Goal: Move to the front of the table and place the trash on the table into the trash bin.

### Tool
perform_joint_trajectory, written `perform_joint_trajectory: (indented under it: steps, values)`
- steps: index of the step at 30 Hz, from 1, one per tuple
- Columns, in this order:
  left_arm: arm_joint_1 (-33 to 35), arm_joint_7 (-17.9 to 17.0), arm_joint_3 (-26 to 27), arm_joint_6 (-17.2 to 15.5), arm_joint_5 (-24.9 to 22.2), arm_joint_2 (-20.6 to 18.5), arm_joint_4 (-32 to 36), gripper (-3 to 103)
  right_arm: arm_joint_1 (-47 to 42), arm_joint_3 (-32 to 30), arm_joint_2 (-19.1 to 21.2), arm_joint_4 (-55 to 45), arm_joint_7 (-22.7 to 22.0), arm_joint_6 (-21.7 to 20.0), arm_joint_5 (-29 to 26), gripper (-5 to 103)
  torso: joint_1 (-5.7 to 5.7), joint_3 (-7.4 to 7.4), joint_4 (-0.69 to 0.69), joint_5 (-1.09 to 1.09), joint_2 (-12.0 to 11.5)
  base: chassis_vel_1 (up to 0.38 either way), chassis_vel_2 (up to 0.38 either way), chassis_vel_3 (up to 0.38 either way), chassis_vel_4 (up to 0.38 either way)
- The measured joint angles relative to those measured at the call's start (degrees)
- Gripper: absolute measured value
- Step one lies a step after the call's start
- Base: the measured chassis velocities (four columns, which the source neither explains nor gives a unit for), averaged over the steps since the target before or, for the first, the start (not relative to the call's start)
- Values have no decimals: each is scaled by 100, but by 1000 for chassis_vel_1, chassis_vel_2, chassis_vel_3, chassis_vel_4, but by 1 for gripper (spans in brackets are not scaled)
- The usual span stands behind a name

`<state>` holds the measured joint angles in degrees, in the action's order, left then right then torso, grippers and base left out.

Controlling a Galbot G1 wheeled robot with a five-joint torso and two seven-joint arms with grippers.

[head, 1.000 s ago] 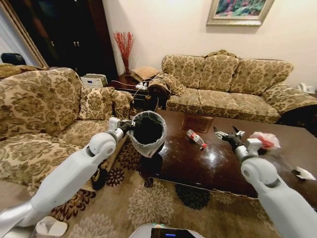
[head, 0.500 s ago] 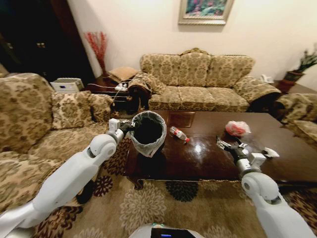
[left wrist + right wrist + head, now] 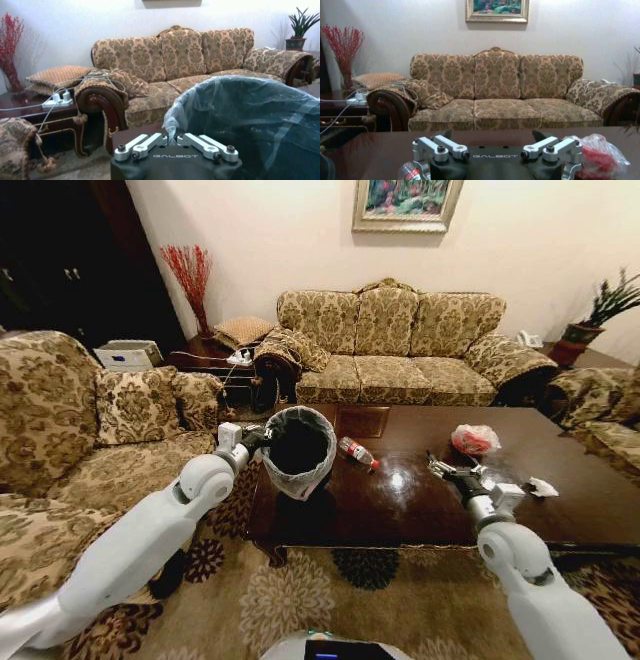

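Glossy dark brown wood is filling the middle of your head view: the table point(image 3: 420, 500) is lying straight ahead, its near edge just beyond both arms.

Your left gripper point(image 3: 258, 434) is sitting at about 10 o'clock from the table's centre, at the table's left end. Its fingers are pinched together on the liner rim of the trash bin point(image 3: 297, 448); the left wrist view is showing the closed fingers point(image 3: 150, 144) gripping the bag edge of the trash bin point(image 3: 245, 120). The bin is hanging over the table's left corner, mouth tilted toward you.

Your right gripper point(image 3: 447, 473) is hovering over the tabletop at about 3 o'clock from the centre, jaws spread wide and holding nothing. The right wrist view is showing the same open right gripper point(image 3: 490, 140) facing the sofa point(image 3: 495, 93).

Trash positions on the table:
- plastic bottle point(image 3: 357, 452) is lying on its side at about 11 o'clock, just beside the bin.
- red-and-white bag bundle point(image 3: 474, 439) is resting at about 1 o'clock, beyond the right gripper; it is also appearing in the right wrist view point(image 3: 600, 159).
- white paper scrap point(image 3: 541, 487) is lying at about 3 o'clock, near the right edge.
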<state>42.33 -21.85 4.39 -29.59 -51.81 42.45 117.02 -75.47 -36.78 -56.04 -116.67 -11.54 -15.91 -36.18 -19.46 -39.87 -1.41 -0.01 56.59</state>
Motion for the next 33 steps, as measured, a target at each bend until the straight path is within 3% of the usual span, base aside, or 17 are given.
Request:
perform_joint_trajectory:
  steps: [11,15,17,18,21,23,26,33]
  values:
    - [34,-66,50,-22,1,-18,-3,5,255,372,48,304,-42,-55,-49,100,-10,-4,1,0,-4,-148,147,153,-150]
    - [-145,10,-84,-18,127,141,-263,5,685,618,271,972,228,68,-657,100,-5,-3,-1,0,-4,0,0,0,0]
    - [-303,197,-189,13,295,283,-499,5,991,777,487,1600,587,129,-1144,100,5,2,0,2,-1,0,0,0,0]
    - [-303,197,-189,13,295,283,-499,5,991,777,487,1600,587,129,-1144,100,5,2,0,2,-1,0,0,0,0]
    - [-280,292,-162,60,386,287,-651,5,1624,1272,697,2513,1213,154,-1392,100,4,1,7,1,1,0,0,0,0]
    - [-251,293,-137,69,405,271,-661,5,1781,1400,718,2668,1330,150,-1421,100,4,1,6,2,0,0,0,0,0]
    - [-182,195,-16,84,438,208,-667,5,2762,2354,759,3385,1988,125,-1453,100,-4,-2,-2,3,-1,22,39,40,29]
    - [-232,59,45,84,430,174,-671,5,3935,3434,672,4106,2754,24,-1293,100,-3,-2,-4,0,-1,53,73,71,51]
